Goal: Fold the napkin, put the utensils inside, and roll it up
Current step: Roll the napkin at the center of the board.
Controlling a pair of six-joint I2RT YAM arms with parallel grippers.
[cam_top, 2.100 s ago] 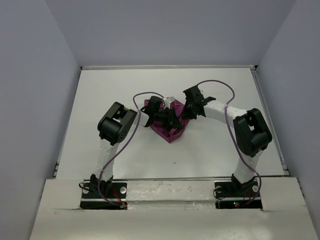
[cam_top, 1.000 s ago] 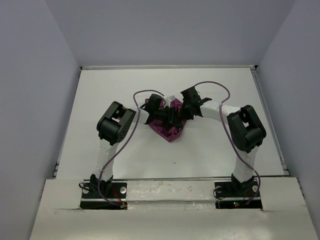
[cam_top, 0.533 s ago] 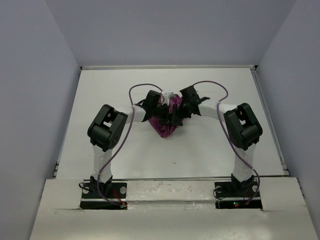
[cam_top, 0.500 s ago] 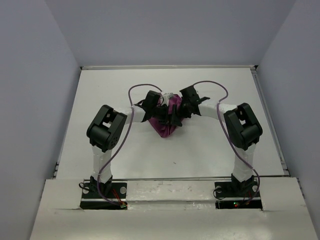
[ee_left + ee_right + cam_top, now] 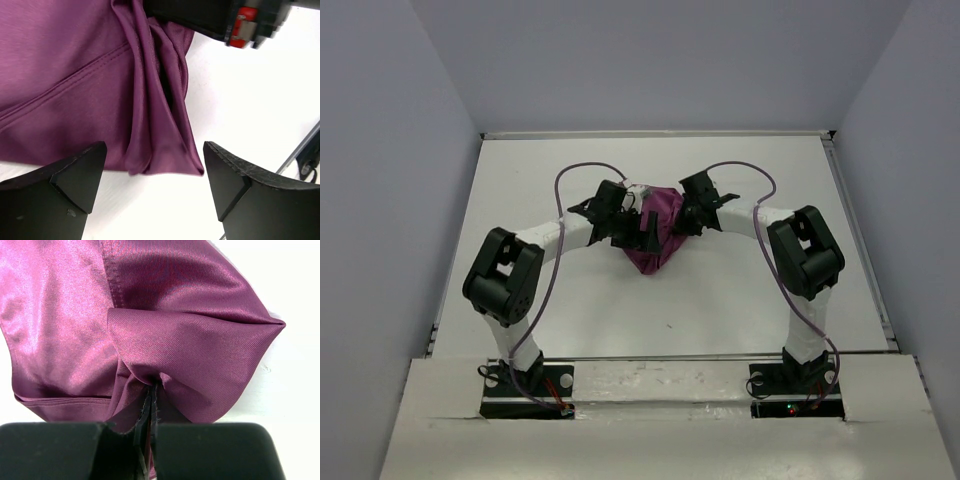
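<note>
Since the frame two seconds earlier, the left arm's elbow had swung out toward the lower left of the overhead view. The napkin [image 5: 655, 255] had drawn in from a wider patch to a narrower bunch just above the centre of the tabletop [image 5: 720, 300].

The right gripper [image 5: 151, 427] was closed on a pinch of the cloth. Its wrist view showed folds fanning out from the closed tips, with a hemmed edge running up toward the upper left. I judged that pinch was there to anchor one side while the other arm reworked the fold.

The left gripper [image 5: 152, 165] stood open, one finger at either lower corner of its wrist view. The pointed, pleated end of the napkin lay between and just beyond the fingers, touching neither as far as I could tell. To me it looked lined up for a fresh grasp on that end.

By my count there was one napkin, two arms, two grippers and two purple cables [image 5: 565, 185] looping above the arms. I saw no utensils in any view. Whether they were tucked inside the cloth I could not tell, so I could not call the fold or the roll finished.
</note>
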